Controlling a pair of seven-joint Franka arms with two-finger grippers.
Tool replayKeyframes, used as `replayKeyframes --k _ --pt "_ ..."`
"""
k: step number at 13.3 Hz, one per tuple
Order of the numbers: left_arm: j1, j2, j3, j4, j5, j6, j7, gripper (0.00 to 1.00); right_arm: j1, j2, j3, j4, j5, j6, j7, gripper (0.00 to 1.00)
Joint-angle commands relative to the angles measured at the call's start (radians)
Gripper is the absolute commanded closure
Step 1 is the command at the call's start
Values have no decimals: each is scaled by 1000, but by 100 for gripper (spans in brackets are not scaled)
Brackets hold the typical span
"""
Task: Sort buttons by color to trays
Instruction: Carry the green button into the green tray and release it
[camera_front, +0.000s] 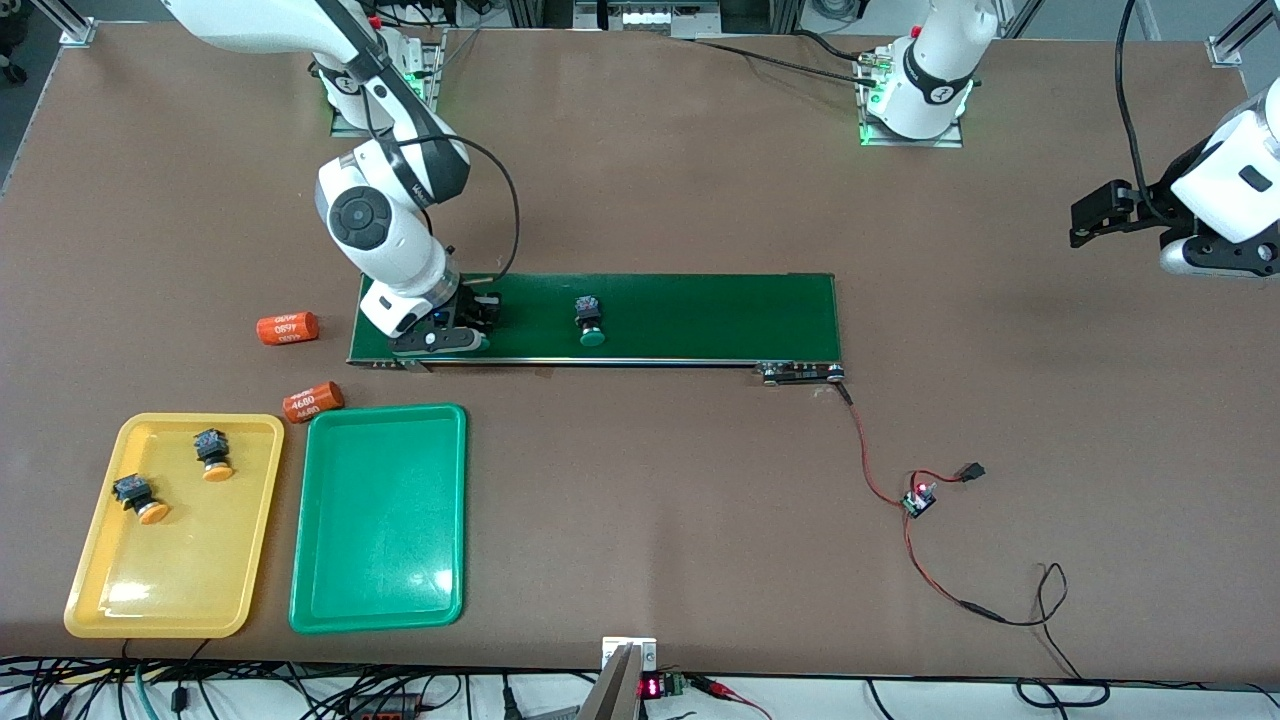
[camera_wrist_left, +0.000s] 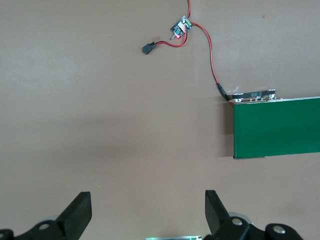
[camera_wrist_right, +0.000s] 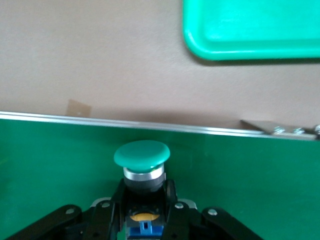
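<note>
My right gripper (camera_front: 447, 336) is low over the conveyor belt (camera_front: 700, 315) at the right arm's end. In the right wrist view it (camera_wrist_right: 143, 194) is shut on the dark body of a green-capped button (camera_wrist_right: 142, 155) that rests on the belt. A second green-capped button (camera_front: 590, 322) lies on the belt farther toward the left arm's end. Two orange-capped buttons (camera_front: 212, 455) (camera_front: 138, 497) lie in the yellow tray (camera_front: 190, 570). The green tray (camera_front: 380, 520) beside it holds nothing. My left gripper (camera_front: 1090, 215) waits open and empty above bare table (camera_wrist_left: 148, 205).
Two orange cylinders (camera_front: 287, 328) (camera_front: 313, 401) lie between the belt and the trays. Red-black wires and a small circuit board (camera_front: 918, 502) run from the belt's other end (camera_wrist_left: 277, 127). The green tray's corner shows in the right wrist view (camera_wrist_right: 250, 30).
</note>
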Motion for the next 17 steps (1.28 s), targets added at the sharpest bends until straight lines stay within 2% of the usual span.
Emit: replayKeyframes --k 1,2,4,5,7,11,13,15,17 --pt "6 14 1 29 -17 -16 27 0 -1 -6 -20 10 7 3 -52 89" --pt "6 14 1 29 -17 -16 25 0 -3 -12 -23 49 13 -30 -41 94" --pt "3 14 1 29 -17 -16 24 0 -10 -7 -33 199 9 -176 -53 94" --pt "3 14 1 29 -18 -16 24 0 -13 0 -41 258 1 -204 -75 94" --pt "3 14 1 29 -18 -16 22 0 -16 52 -87 359 -5 -206 -169 94" --pt "3 14 1 29 -18 -16 20 0 -22 233 -168 572 -1 -175 -391 93" --pt "4 14 1 29 -18 -16 20 0 -22 279 -181 588 -14 -80 -403 93" --pt "4 14 1 29 -18 -16 20 0 -22 325 -208 590 -74 3 -406 91" --pt "3 14 1 29 -18 -16 19 0 -22 349 -208 588 -77 23 -402 89"
